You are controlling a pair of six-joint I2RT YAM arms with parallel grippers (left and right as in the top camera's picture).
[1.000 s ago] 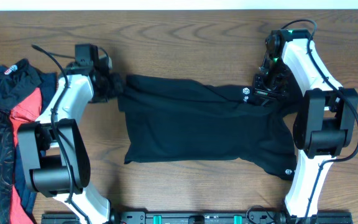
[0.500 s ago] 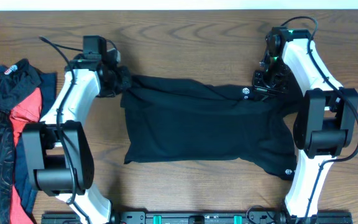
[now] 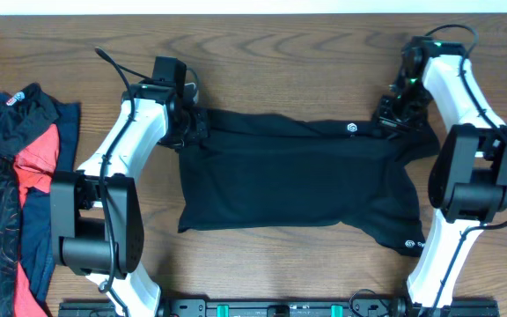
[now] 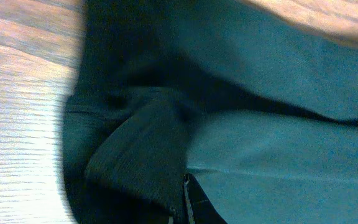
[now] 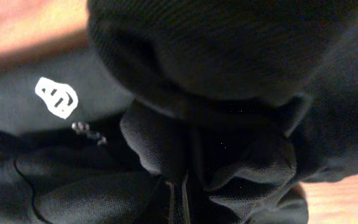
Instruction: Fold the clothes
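**Both hands pinched shut on the far edge of the black shirt**

Your left hand (image 3: 192,128) is closed tight on a bunched fold of the black shirt (image 3: 289,180) at its far left corner. In the left wrist view the cloth is gathered into a thick ridge right at the fingertips, and bare wood shows just outside the hand.

Your right hand (image 3: 397,114) is pinched shut too, on the shirt's far right corner. In the right wrist view dark fabric is crumpled around the fingers and fills nearly the whole picture.

Between your two hands the shirt's far edge runs almost straight, with a few long creases trailing from each grip. A small white logo (image 3: 352,129) sits on the cloth just inward of your right hand, close to that edge.

From both hands the body of the shirt spreads back toward the arm bases and lies flat on the desk (image 3: 262,53). Its near edge is roughly level. The near right corner drops lower, beside the right arm, and carries a second white logo (image 3: 409,246).

Well out past your left hand, at the desk's left edge, lies a pile of other clothes (image 3: 7,176). It holds black patterned fabric, a red garment (image 3: 35,154) and some navy, heaped and apart from the shirt. Neither hand touches it.
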